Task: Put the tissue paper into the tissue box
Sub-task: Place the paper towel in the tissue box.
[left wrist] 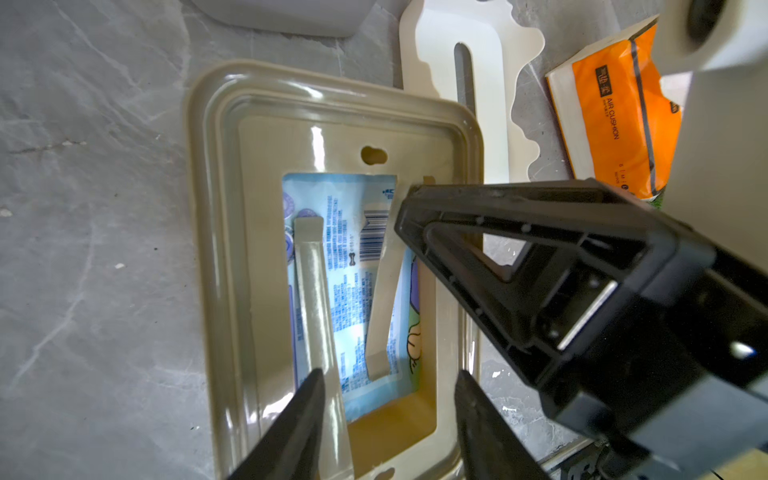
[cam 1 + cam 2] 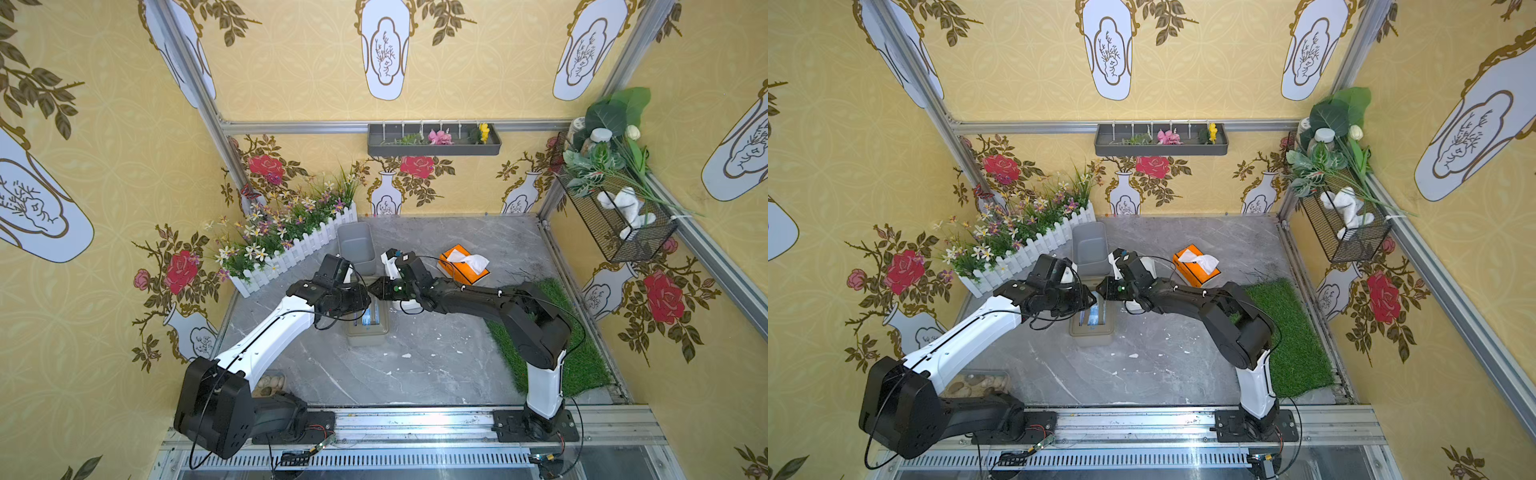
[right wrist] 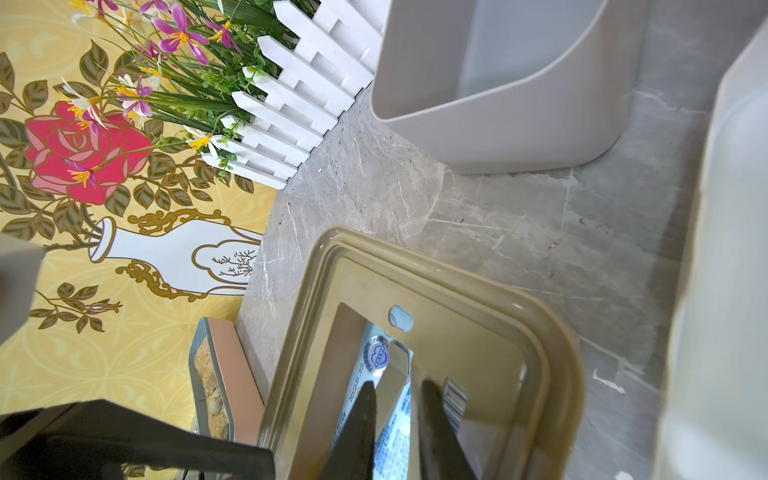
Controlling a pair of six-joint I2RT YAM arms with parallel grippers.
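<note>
As arms [image 2: 266, 336] over the tissue box [image 2: 368, 337] half-hid its tissue paper [image 1: 353, 291], left gripper [image 1: 386, 415] stood spread, right gripper [image 3: 397, 411] narrowly parted; orange pack [image 2: 456, 252] nearby.

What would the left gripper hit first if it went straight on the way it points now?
Most likely the blue tissue pack lying inside the tan tissue box; the left gripper points into its opening. One fingertip might catch the strap first; depth unclear.

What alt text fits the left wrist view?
A beige tissue box lies on a grey marble table, a blue tissue pack visible through its opening. The open left gripper hangs over it; the right gripper reaches over its rim.
</note>
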